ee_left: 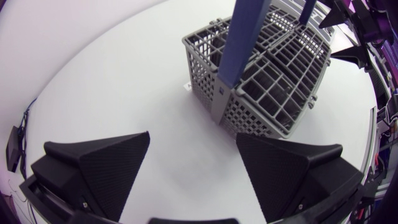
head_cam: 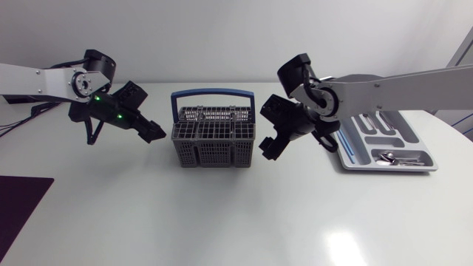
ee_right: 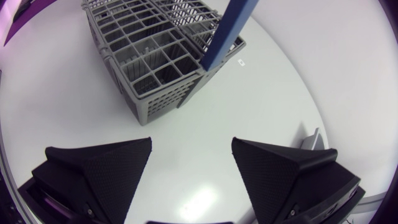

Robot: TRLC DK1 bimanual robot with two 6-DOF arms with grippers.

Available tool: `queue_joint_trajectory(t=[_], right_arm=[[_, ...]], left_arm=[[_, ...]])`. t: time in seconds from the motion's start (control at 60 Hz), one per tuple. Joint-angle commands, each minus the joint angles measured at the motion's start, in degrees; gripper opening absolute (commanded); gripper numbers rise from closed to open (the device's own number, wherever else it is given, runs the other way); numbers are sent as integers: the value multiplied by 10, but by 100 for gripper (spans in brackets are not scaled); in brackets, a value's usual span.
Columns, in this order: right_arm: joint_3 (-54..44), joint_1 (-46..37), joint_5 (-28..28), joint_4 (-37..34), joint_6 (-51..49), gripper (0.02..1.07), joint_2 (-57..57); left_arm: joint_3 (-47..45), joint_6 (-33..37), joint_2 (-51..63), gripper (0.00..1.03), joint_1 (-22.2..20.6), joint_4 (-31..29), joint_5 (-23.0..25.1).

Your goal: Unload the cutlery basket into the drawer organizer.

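Note:
The grey cutlery basket (head_cam: 214, 137) with a blue handle stands mid-table; no cutlery shows in its compartments. The grey drawer organizer (head_cam: 369, 159) lies at the right and holds several cutlery pieces (head_cam: 395, 157). My left gripper (head_cam: 124, 133) hovers just left of the basket, open and empty. In the left wrist view the basket (ee_left: 261, 74) is ahead of the left gripper (ee_left: 193, 168). My right gripper (head_cam: 298, 145) hangs between basket and organizer, open and empty. The right wrist view has the basket (ee_right: 149, 59) ahead of the right gripper (ee_right: 191, 168).
A dark purple mat (head_cam: 18, 207) lies at the table's front left corner. An edge of the organizer (ee_right: 311, 140) shows beside the right gripper. Bare white table (head_cam: 222, 214) stretches in front of the basket.

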Motion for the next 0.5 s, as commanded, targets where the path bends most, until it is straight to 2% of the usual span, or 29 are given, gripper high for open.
queue_joint_trajectory(t=[0.0, 0.217, 0.483], right_arm=[[-33, -4, 12, 3, 17, 102, -42], [-83, -35, 13, 4, 1, 102, -114], [-130, -74, 13, 7, 10, 102, -177]], left_arm=[[-26, -5, -46, 98, 5, 8, 4], [-75, -20, -130, 98, 23, 21, 4], [-97, -50, -177, 98, 37, 20, 0]])
